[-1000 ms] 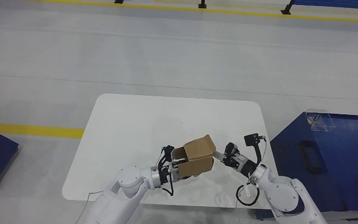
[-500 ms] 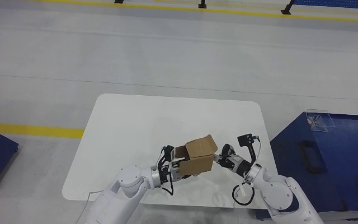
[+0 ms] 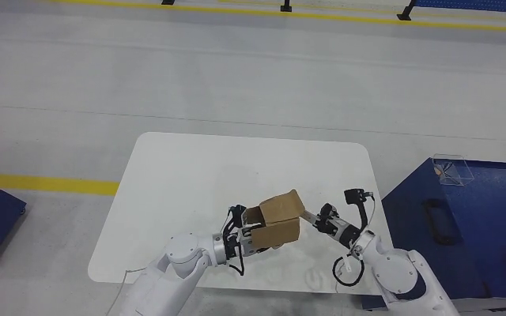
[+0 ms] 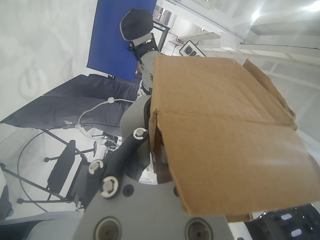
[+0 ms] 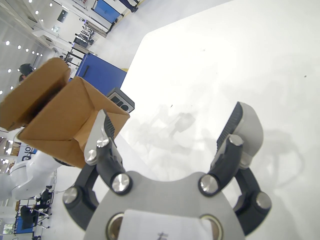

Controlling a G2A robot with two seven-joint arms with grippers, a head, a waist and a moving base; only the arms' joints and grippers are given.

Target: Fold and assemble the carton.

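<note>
The left tool (image 3: 253, 231) is pinched on one wall of the carton (image 3: 278, 219) and holds it raised over the near part of the desk (image 3: 198, 174), probably to present the open end to the other arm. The right tool (image 5: 170, 112) is spread wide and empty. One finger (image 5: 101, 126) sits at the end flap, likely to fold it.

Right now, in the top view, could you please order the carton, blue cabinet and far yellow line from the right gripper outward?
1. Carton, beside the right gripper.
2. Blue cabinet, off to its side.
3. Far yellow line, across the floor.
</note>
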